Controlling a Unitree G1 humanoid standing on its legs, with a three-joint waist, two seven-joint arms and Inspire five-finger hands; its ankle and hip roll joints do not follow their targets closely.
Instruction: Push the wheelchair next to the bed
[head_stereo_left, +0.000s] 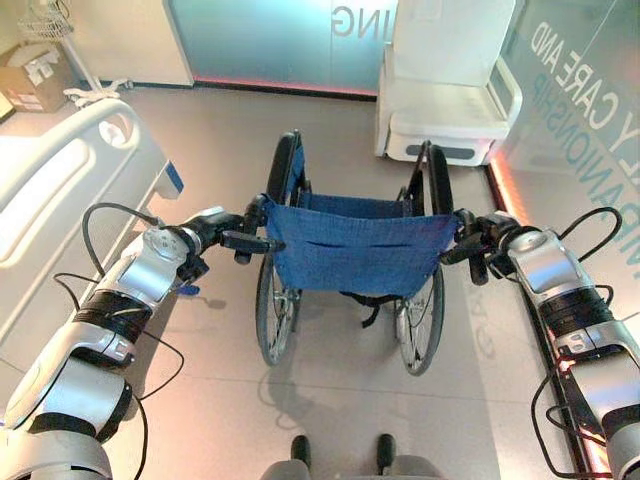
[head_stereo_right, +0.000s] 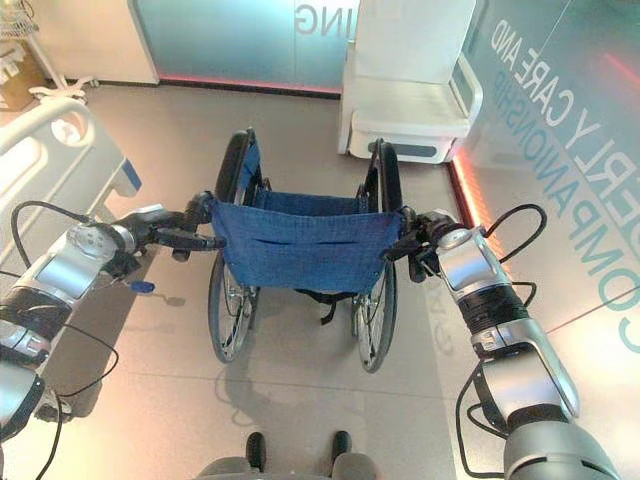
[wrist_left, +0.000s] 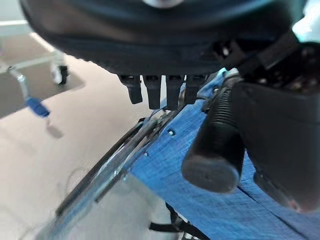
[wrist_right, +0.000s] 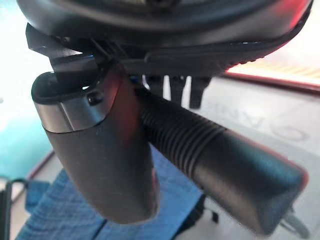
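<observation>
Blue-backed wheelchair (head_stereo_left: 355, 250) (both handles not yet gripped) stands near the bed (head_stereo_left: 60, 190).

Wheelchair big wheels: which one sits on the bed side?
The wheelchair's left rear wheel, below the left hand. The bed lies along that side; the right rear wheel faces the white chair.

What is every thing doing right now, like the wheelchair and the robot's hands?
Blue fabric-backed wheelchair: upright on the floor, seat empty, facing away from the robot.
Left hand: open at the left black push handle.
Right hand: closing on the right ribbed black push handle.
White hospital bed: left of the wheelchair, apart from it.
</observation>
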